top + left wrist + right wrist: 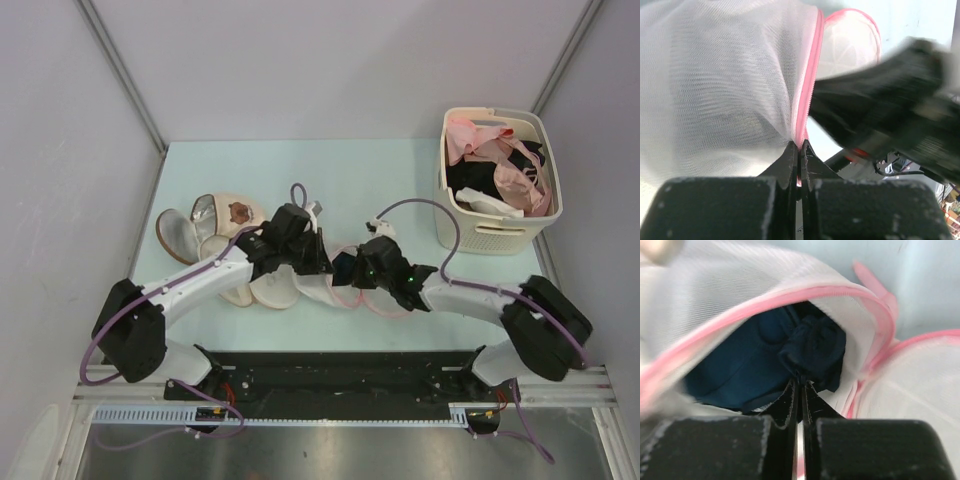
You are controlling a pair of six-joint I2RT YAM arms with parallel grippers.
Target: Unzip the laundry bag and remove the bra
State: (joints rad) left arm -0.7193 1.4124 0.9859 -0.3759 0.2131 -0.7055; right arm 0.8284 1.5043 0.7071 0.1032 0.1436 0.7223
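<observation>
The white mesh laundry bag with its pink zip rim lies open between the two arms. My left gripper is shut on the bag's pink rim, holding the mesh up. My right gripper is shut on a bunched fold of the dark navy bra, which sits inside the open mouth of the bag. In the top view the left gripper and right gripper are close together over the bag, and a dark bit of the bra shows between them.
A cream slotted basket with pale pink bras and a black garment stands at the back right. Several beige bra cups lie to the left of the bag. Grey walls close in the table on both sides.
</observation>
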